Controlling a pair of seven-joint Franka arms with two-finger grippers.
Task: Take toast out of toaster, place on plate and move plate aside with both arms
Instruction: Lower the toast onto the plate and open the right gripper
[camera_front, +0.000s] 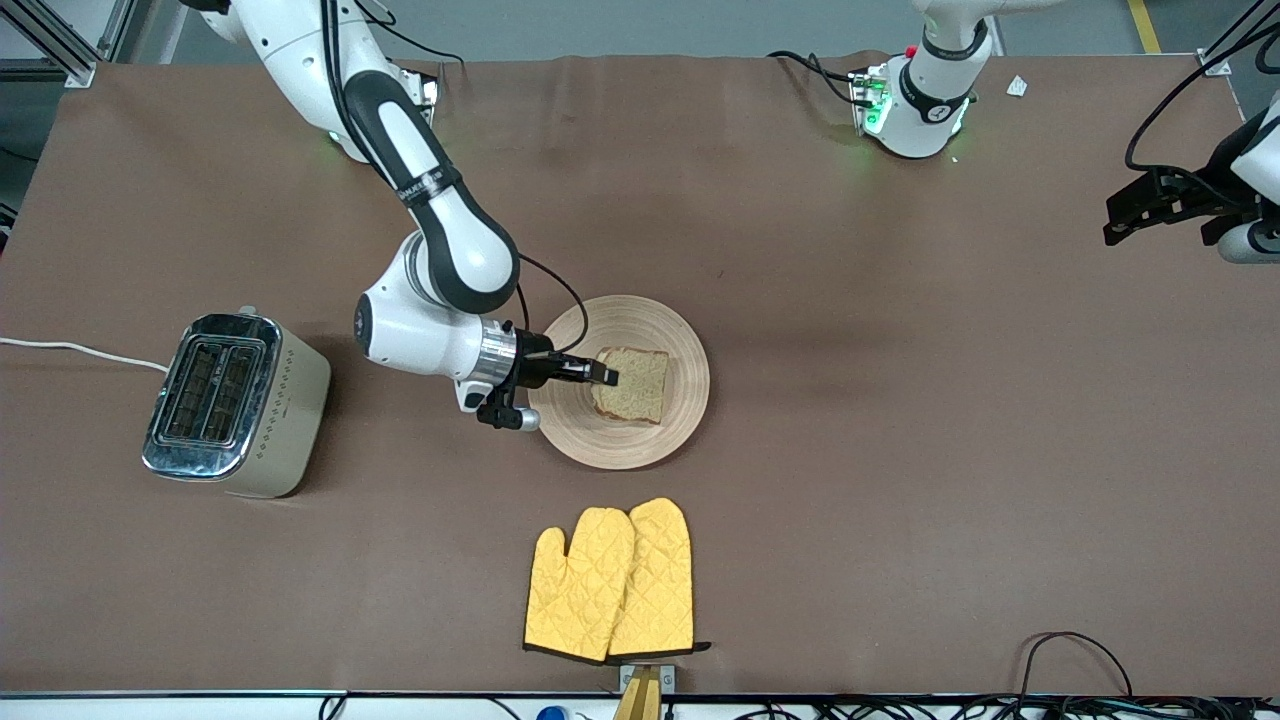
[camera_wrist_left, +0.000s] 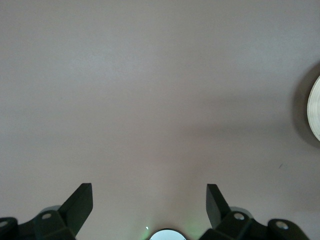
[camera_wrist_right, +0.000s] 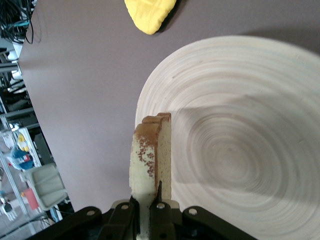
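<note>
The right pincer (camera_front: 606, 376), clamped on the speckled brown toast slice (camera_front: 634, 385), is over the round pale wooden plate (camera_front: 690, 345), at its 9 o'clock side; the next move, I judge, is to lower and release. The left pincer (camera_wrist_left: 149, 205) waits, fully open and empty.

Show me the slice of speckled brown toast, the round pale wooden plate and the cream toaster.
speckled brown toast (camera_front: 634, 386), front view, flat face.
round pale wooden plate (camera_front: 690, 372), front view, bare rim.
cream toaster (camera_front: 293, 400), front view, dotted side.

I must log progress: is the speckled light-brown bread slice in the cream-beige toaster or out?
Out: the toast is over the pale wooden plate, and the toaster slots look empty.
</note>
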